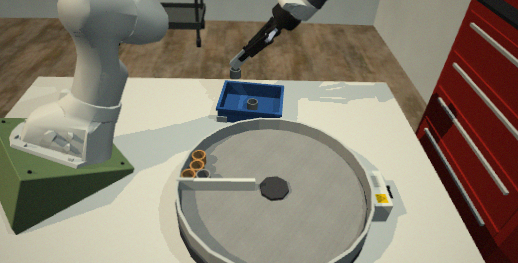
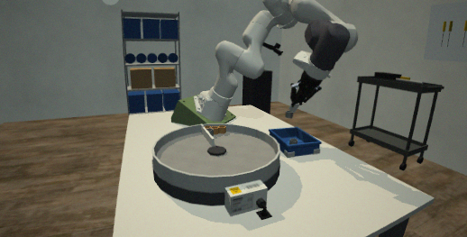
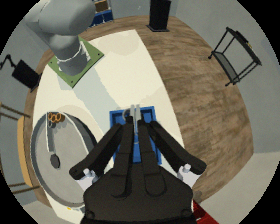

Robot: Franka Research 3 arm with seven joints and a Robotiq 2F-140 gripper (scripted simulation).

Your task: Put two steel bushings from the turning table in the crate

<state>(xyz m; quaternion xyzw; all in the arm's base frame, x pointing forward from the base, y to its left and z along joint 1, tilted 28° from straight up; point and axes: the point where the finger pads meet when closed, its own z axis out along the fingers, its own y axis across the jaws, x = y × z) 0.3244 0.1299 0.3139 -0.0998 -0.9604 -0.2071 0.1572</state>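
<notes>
My gripper [image 1: 236, 64] [image 2: 290, 110] [image 3: 135, 110] is shut on a grey steel bushing [image 1: 235, 73] [image 2: 288, 114], which hangs from the fingertips high above the back left corner of the blue crate [image 1: 248, 113] [image 2: 301, 149] [image 3: 115, 121]. Another steel bushing [image 1: 252, 104] [image 2: 293, 141] stands inside the crate. On the turning table [image 1: 280, 123] [image 2: 216, 174], three brass bushings [image 1: 198, 155] and one steel bushing [image 1: 203, 174] cluster at the left rim against a white bar [image 1: 225, 184].
The arm's green base [image 1: 45, 181] stands at the table's left. A white control box [image 1: 382, 198] [image 2: 245, 195] sits on the turning table's outer rim. A red drawer cabinet [image 1: 480, 121] stands at the right. A black cart [image 2: 392, 109] stands beyond the table.
</notes>
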